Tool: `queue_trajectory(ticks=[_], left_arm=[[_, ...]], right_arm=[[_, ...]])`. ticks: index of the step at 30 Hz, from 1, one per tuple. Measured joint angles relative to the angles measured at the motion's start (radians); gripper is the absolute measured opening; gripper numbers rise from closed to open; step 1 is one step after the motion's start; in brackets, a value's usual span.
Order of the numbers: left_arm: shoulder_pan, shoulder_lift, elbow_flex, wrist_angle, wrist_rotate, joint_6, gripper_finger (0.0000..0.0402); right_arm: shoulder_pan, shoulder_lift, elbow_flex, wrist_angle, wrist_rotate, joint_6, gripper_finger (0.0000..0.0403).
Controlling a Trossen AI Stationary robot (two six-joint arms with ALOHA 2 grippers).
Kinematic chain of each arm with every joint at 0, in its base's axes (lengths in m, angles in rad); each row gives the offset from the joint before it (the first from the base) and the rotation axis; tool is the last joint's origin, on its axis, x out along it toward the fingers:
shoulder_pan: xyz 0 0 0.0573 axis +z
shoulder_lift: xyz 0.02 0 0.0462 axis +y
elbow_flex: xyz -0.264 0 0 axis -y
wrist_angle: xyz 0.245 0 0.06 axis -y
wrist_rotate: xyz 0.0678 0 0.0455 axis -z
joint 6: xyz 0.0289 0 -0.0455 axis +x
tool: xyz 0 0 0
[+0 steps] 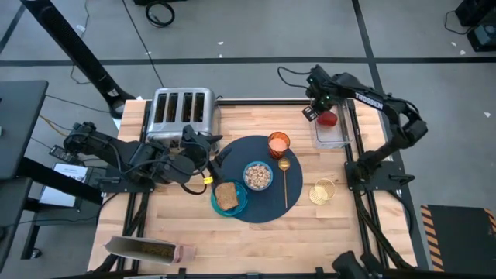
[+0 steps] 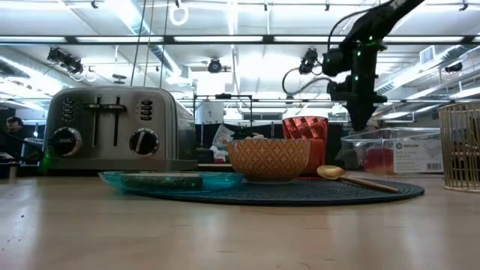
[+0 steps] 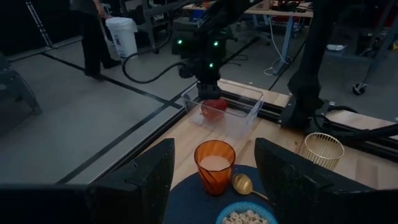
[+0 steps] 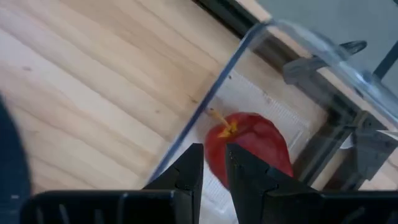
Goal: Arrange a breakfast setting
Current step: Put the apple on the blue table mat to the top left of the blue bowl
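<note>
While my left claw (image 3: 214,186) waits open near the toaster (image 1: 181,113), my right claw (image 4: 213,168) sits nearly closed over the apple (image 4: 249,149) in the clear bin (image 1: 333,133), not visibly gripping it.

Fruit (image 1: 328,118) in bin (image 1: 334,138) — right of mat (image 1: 256,194)

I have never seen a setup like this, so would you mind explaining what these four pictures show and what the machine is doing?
Two dark robot arms work at a wooden table: one picture looks down from above, one level across the tabletop, two from the wrists. A round dark-blue mat holds an orange cup, a blue cereal bowl, a gold spoon and toast on a teal plate. The right gripper hangs over a red fruit in a clear plastic bin, its fingers narrowly parted. The left gripper waits open near the silver toaster.
</note>
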Motion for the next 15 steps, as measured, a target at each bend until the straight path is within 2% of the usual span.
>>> queue_trajectory(ticks=[6, 10, 15], left_arm=[[0.0, 0.0, 0.0, -0.026, 0.0, 0.0, 0.0228], [0.0, 0.0, 0.0, -0.035, 0.0, 0.0, 0.0228], [0.0, 0.0, 0.0, -0.037, 0.0, 0.0, 0.0228]], right_arm=[[-0.037, 0.081, 0.001, 0.002, -0.001, -0.082, 0.0075], [-0.049, 0.091, 0.001, 0.015, -0.024, -0.177, 0.0078], [-0.05, 0.091, 0.001, 0.017, 0.007, -0.304, 0.009]])
